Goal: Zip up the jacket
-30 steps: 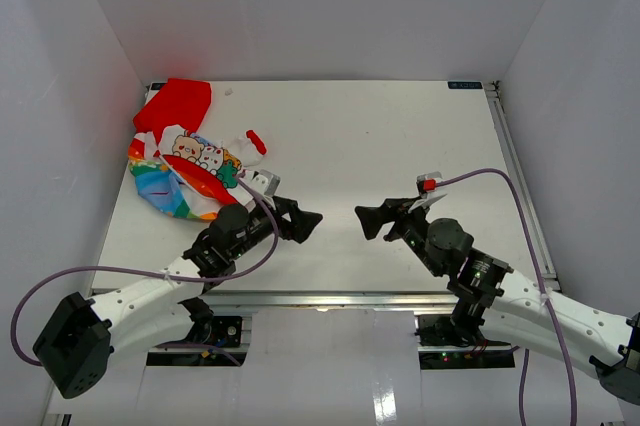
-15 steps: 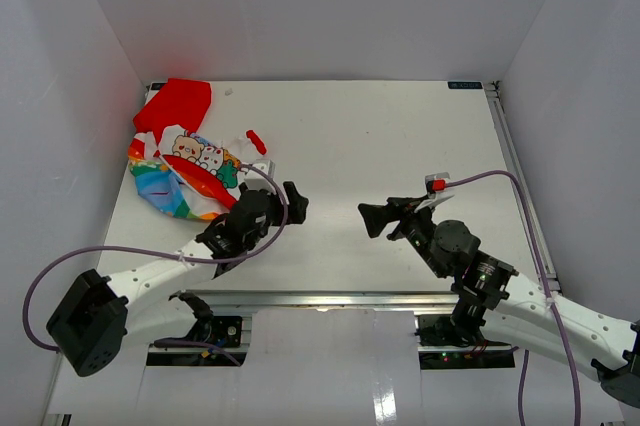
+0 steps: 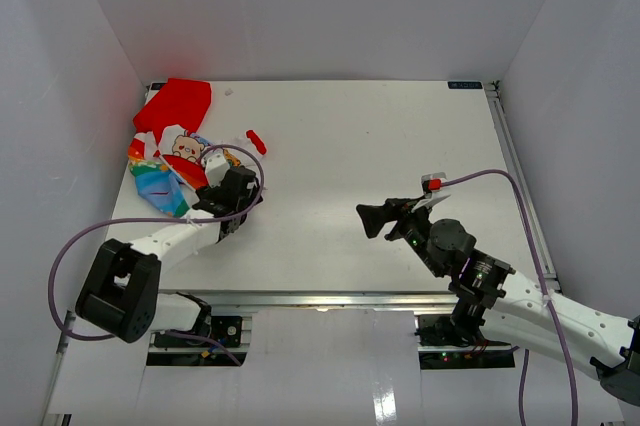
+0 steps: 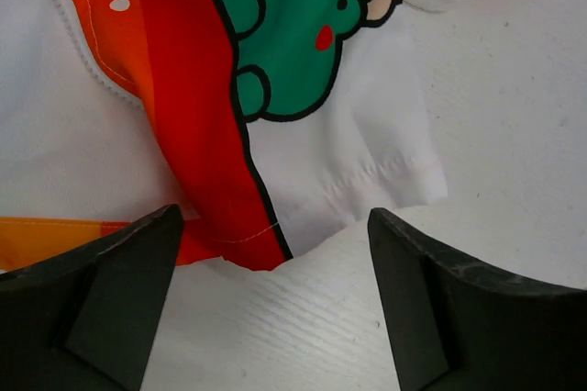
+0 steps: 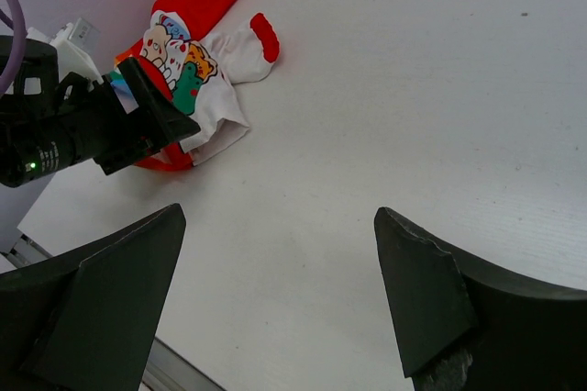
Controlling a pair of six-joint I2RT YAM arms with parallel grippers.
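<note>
The jacket lies crumpled at the table's far left, with its red hood toward the back and one red cuff out to the right. My left gripper is open and empty, low at the jacket's near right edge. In the left wrist view the gripper has its fingers apart over bare table, and the white and red fabric edge lies just beyond the fingertips. My right gripper is open and empty above the table's middle. The jacket also shows in the right wrist view, far from the right gripper.
White walls close the table on the left, back and right. A metal rail runs along the near edge. The left arm's cable loops over the jacket's right side.
</note>
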